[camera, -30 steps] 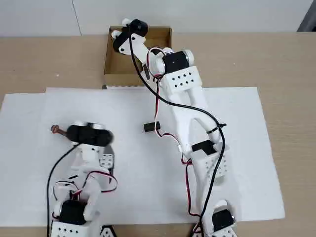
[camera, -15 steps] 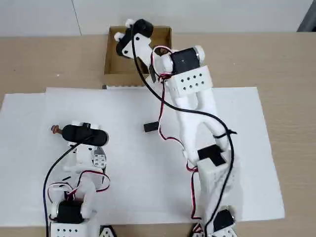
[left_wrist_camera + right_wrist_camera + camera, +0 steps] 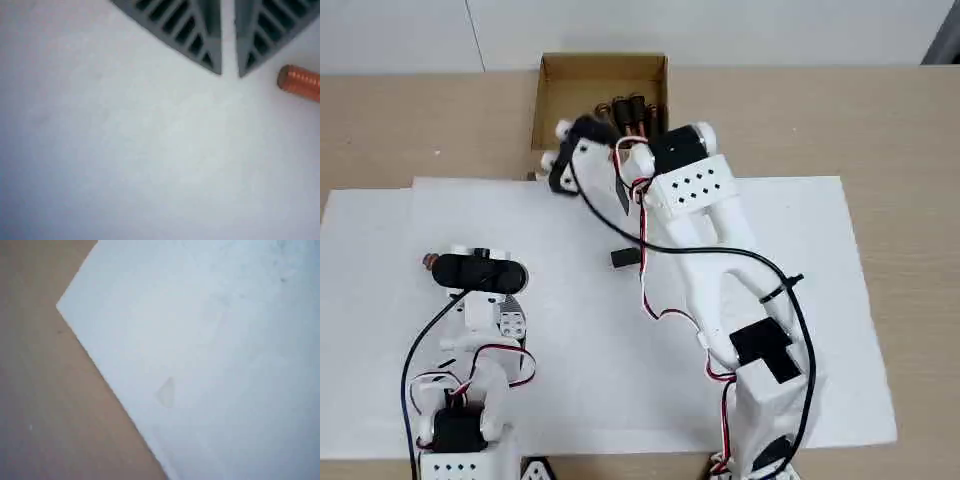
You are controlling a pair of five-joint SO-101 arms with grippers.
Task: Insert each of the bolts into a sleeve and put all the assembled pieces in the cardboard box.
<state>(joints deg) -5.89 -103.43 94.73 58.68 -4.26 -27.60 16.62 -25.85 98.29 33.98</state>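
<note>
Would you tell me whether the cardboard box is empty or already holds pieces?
Not empty: the high view shows several assembled pieces lying inside the cardboard box.

- The left arm (image 3: 470,400) is made of white plastic sections, with a long black motor block (image 3: 478,272) across its upper end.
- Thin red, white and black wires (image 3: 510,352) loop beside it, and a thicker black cable (image 3: 413,370) curves along its side.
- The left gripper (image 3: 229,75) has dark grey fingers (image 3: 197,30), slotted like ribs and tapering to points.
- The right arm (image 3: 720,260) is white too, with a plate (image 3: 690,185) dotted with small round holes, black motor blocks, and what may be a black tie around its cable.
</note>
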